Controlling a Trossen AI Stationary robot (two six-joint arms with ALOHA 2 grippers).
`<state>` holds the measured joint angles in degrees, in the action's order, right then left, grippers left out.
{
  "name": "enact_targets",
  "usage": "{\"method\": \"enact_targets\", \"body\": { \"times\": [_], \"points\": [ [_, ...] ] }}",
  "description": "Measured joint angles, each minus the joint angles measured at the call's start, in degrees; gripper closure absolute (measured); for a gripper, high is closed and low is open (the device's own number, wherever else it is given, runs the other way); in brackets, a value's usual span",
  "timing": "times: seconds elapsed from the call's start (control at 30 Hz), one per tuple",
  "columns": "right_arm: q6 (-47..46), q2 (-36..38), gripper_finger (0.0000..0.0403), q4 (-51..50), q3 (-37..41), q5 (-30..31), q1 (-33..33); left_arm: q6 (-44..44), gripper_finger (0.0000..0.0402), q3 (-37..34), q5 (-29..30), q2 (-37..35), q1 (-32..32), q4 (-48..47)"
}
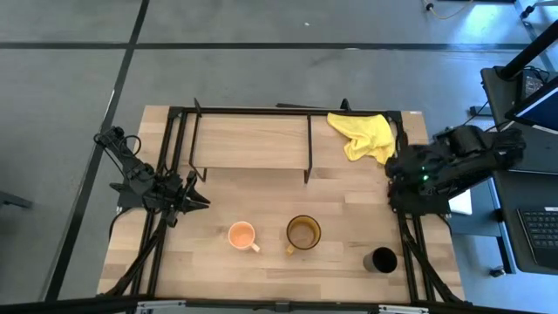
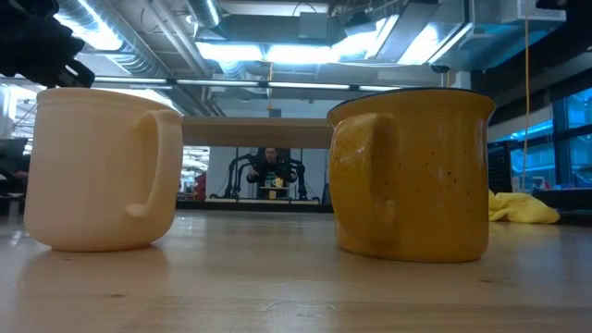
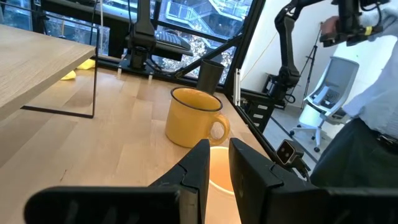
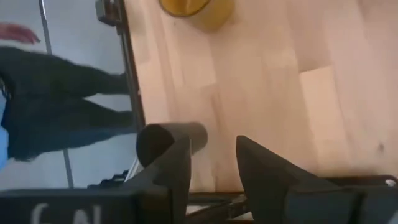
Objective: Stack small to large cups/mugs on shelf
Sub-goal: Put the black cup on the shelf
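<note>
The peach-orange mug (image 1: 241,235) and the amber-yellow mug (image 1: 303,233) stand upright on the table's near half. The small black cup (image 1: 380,260) stands near the right front corner. The shelf (image 1: 253,139) stands at the back with a bare wooden board. My left gripper (image 1: 202,200) hovers left of the peach mug, with a narrow gap between its fingers and nothing in it (image 3: 219,165). My right gripper (image 1: 403,194) hovers at the right edge, behind the black cup (image 4: 163,139), open and empty (image 4: 212,165).
A yellow cloth (image 1: 364,135) lies at the shelf's right end. Black frame rails run along both table sides (image 1: 410,253). A person stands beside the table's near side. Bare tabletop lies between the shelf and the mugs.
</note>
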<state>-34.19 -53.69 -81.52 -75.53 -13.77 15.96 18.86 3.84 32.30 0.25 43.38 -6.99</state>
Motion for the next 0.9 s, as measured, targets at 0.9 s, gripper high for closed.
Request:
{"method": "enact_targets", "body": {
  "times": [0.9],
  "points": [
    [-36.8, -31.6, 0.0273, -8.5, -19.0, 18.1, 39.6, 0.0, 0.0347, 0.0, 0.0, 0.0, 0.0, 0.0]
  ]
}}
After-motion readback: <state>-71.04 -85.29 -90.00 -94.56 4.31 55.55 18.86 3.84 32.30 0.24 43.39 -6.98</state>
